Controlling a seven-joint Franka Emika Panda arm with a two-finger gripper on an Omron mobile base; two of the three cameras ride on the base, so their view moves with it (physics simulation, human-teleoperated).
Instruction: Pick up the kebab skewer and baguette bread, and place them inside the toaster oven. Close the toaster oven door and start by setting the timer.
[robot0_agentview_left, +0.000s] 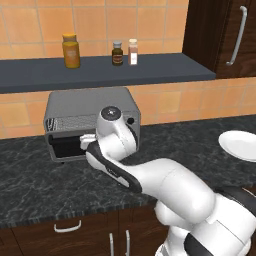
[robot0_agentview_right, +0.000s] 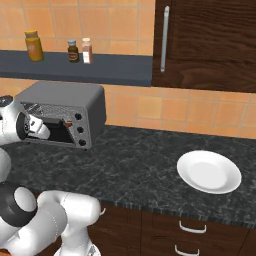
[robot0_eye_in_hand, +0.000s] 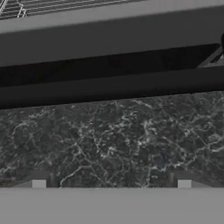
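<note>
A white robot arm reaches low across the dark marble counter (robot0_agentview_left: 30, 175) toward the toaster oven (robot0_agentview_left: 90, 107), which stands against the orange tiled wall beneath a grey shelf (robot0_agentview_left: 150, 70) carrying an orange jar (robot0_agentview_left: 71, 51) and two small spice bottles (robot0_agentview_left: 117, 53). From the hand's own camera, the gripper (robot0_eye_in_hand: 111, 183) holds its two finger tips spread as wide as they go, with nothing between them but bare counter. Just ahead lies the front of the oven: a dark horizontal opening framed in grey metal, with wire rack (robot0_eye_in_hand: 52, 6) visible at the top edge. From the right side, the oven's cavity appears open, its three black knobs (robot0_agentview_right: 77, 131) stacked at the right, something small and reddish just inside near them. Neither the baguette nor the skewer can be picked out with certainty, and the door's position is hard to read behind the arm. A white plate (robot0_agentview_right: 209, 171) sits well apart on the right, bare. If closing the door is the step in hand, it likely calls for catching the panel's edge squarely and swinging it up evenly, keeping clear of the rack.
</note>
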